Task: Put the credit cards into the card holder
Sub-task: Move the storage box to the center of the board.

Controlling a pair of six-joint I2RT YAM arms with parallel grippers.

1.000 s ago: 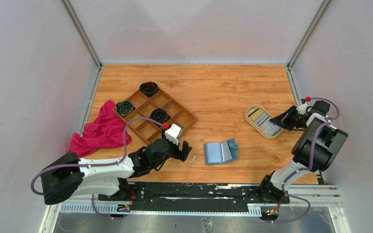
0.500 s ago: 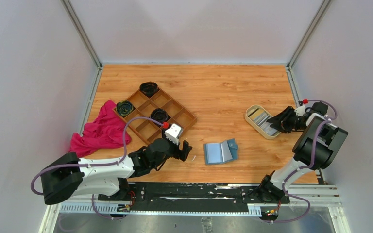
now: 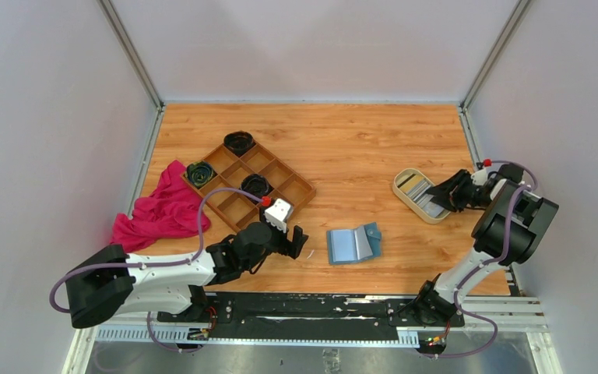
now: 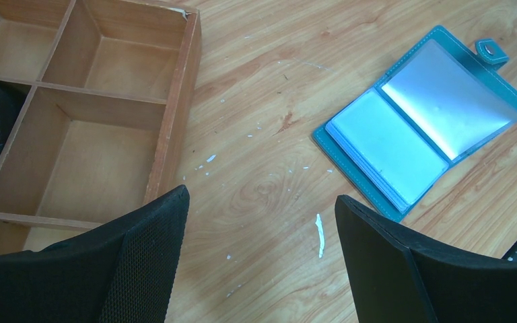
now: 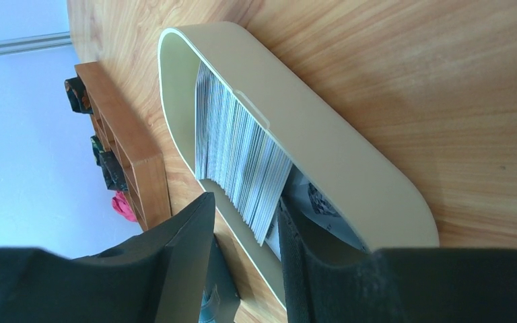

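The wallet [image 3: 353,244] showed teal, its sleeves [image 4: 390,145] pale blue. The cards [image 5: 239,155] were striped grey and white, their dish [image 5: 330,141] cream. The wooden tray [image 4: 175,101] was brown, the cloth [image 3: 160,212] magenta, the table [image 3: 358,144] orange woodgrain.

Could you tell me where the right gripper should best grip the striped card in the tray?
Its near short edge, coming in along the tray: the card seems to lean against the tray wall, so that edge stands clear, and the right gripper's open fingers flank it.

Cards [image 5: 239,151] in tray [image 5: 323,141] (right of holder [image 3: 353,244])
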